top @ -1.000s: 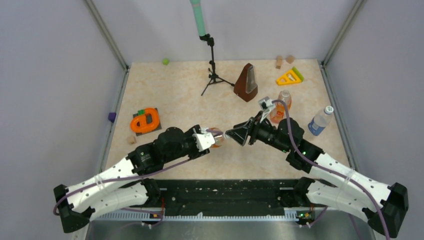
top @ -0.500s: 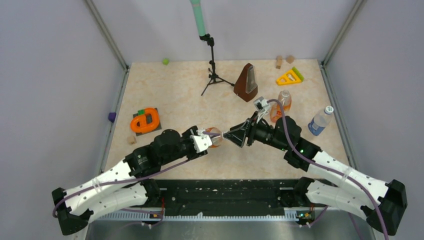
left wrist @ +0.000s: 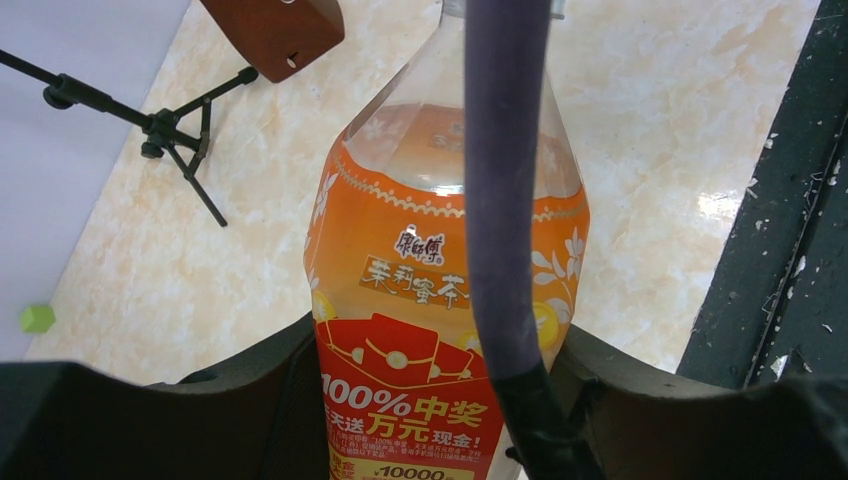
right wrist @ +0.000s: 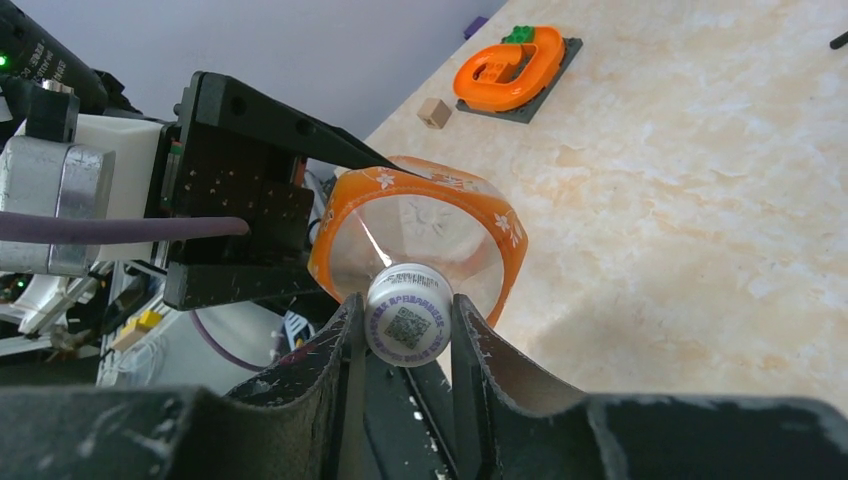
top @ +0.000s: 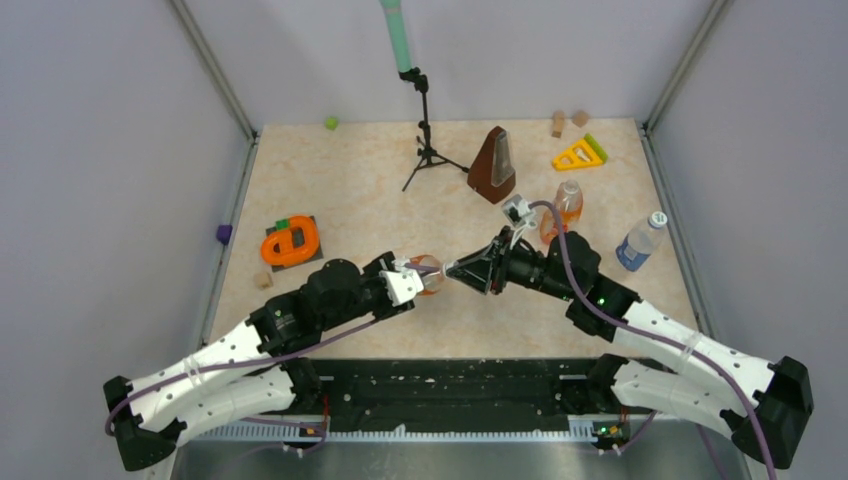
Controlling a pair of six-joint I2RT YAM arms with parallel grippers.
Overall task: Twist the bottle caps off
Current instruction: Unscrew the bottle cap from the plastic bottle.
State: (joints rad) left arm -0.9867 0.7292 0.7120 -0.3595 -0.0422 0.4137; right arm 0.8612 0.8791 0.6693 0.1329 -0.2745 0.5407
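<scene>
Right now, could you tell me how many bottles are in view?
3. One orange bottle is held mid-table by the left gripper; another orange one is beside the metronome; a clear blue-labelled one is farthest right.

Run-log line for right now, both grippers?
left gripper: holds orange-labelled clear plastic bottle | right gripper: shut on small round white plastic cap | cap: on bottle
</scene>
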